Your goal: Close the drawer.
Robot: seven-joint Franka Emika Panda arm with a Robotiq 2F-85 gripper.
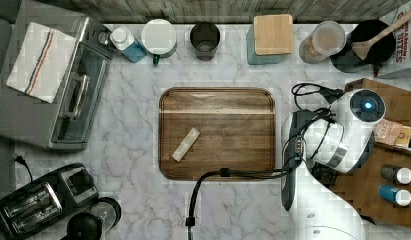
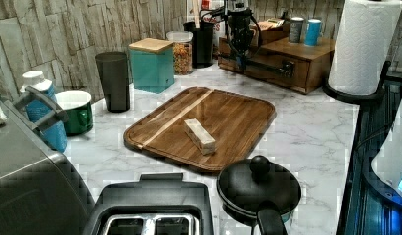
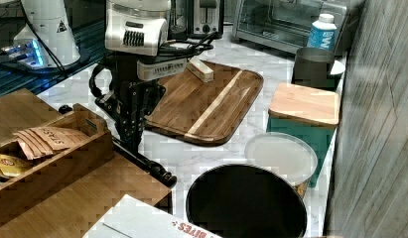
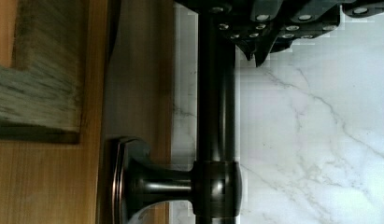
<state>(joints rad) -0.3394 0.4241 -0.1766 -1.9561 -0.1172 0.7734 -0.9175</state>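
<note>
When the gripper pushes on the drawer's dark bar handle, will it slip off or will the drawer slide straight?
The handle looks round and glossy, so the gripper may slip sideways. It looks like rigid metal on a post, unlikely to flex. Contact is away from that post, so the drawer might skew slightly.

The tea packet [image 3: 51, 137] in the wooden box just beside the gripper [image 3: 129, 130] reads "STASH". A white carton [image 3: 157, 223] near it reads "BITES".
</note>
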